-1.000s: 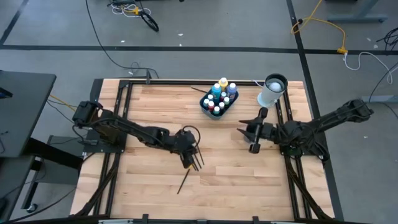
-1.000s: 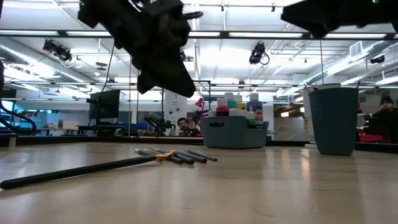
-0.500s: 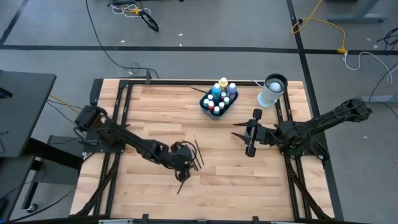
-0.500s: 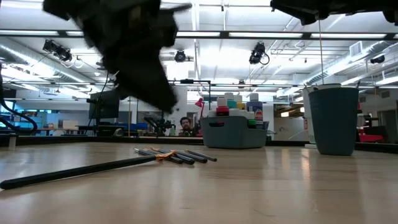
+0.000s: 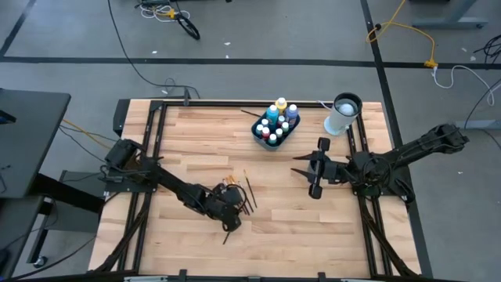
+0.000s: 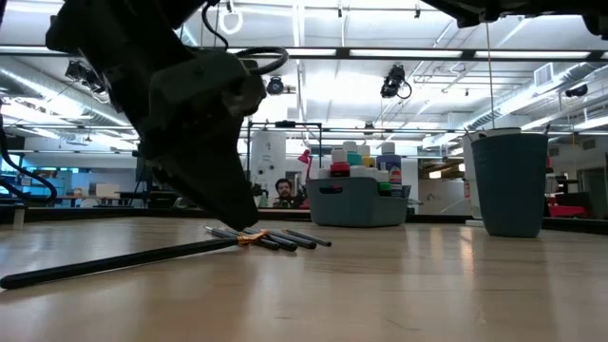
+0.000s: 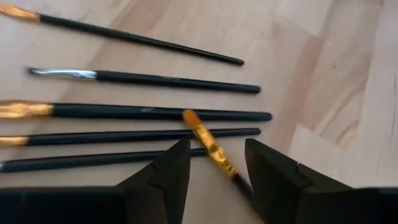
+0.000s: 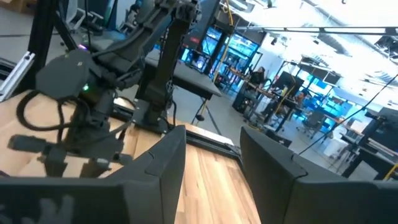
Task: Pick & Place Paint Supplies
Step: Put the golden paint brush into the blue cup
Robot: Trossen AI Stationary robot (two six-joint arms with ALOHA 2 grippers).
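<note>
From above, the left gripper (image 5: 232, 211) is hanging low over the near-middle of the light wooden table (image 5: 313, 227), just beside a loose fan of thin dark-handled paint brushes (image 5: 246, 193) whose long axes are running roughly near-to-far. Further back, small coloured paint bottles (image 5: 275, 123) are standing in a dark tub (image 5: 262, 133), with a tall white cylinder with a dark top (image 5: 342, 114) to its right. The right gripper (image 5: 311, 172) is waiting at the table's right side. At table height, the brushes (image 6: 271, 237) are lying flat, and one long dark brush (image 6: 114, 261) is stretching leftward and nearer. In the left wrist view, five brushes (image 7: 149, 112) are lying side by side, a sixth, orange-tipped brush (image 7: 211, 146) is crossing them at a slant, and the fingers (image 7: 168, 177) are standing apart, astride it without gripping. In the right wrist view, the fingers (image 8: 168, 162) are standing apart, empty.
</note>
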